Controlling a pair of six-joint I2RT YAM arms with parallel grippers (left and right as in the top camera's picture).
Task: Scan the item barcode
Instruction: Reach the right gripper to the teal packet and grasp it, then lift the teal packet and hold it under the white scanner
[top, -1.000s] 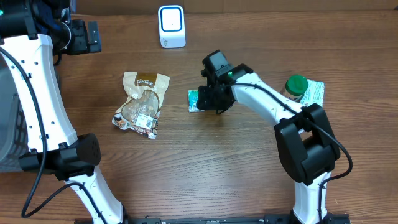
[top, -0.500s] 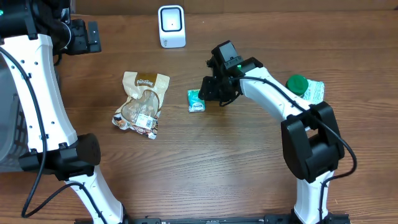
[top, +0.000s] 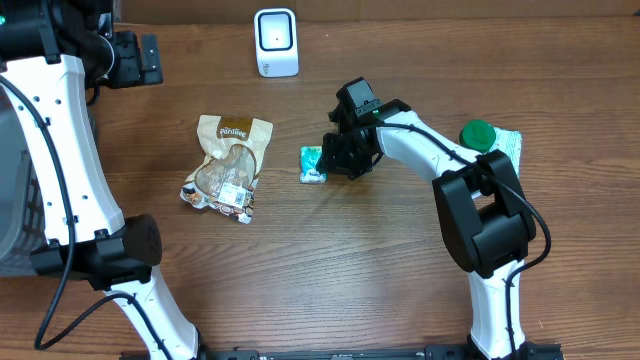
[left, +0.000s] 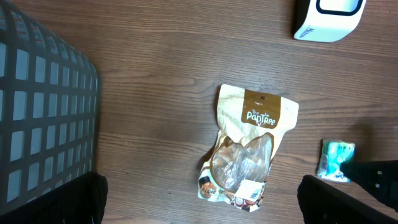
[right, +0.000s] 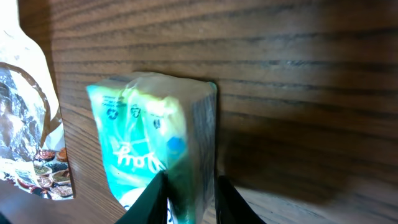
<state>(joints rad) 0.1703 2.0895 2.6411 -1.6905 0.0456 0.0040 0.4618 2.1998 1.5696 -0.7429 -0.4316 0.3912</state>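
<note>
A small teal packet (top: 314, 163) lies on the wooden table, left of my right gripper (top: 337, 158). In the right wrist view the packet (right: 140, 140) fills the middle, and the right gripper (right: 189, 186) has its two fingers pressed on either side of the packet's right edge. The white barcode scanner (top: 275, 42) stands at the back of the table, well apart from the packet. My left gripper (left: 199, 208) hangs wide open high over the table with nothing between its fingers. Below it lies a tan snack pouch (left: 249, 149).
The snack pouch (top: 230, 165) lies left of the teal packet. A green-lidded jar (top: 477, 135) stands on a wrapper at the right. A grey mesh basket (left: 43, 112) sits at the far left edge.
My right gripper swung right, then came back left onto the teal packet's right edge, and its fingers narrowed around it. The left arm has not moved.
</note>
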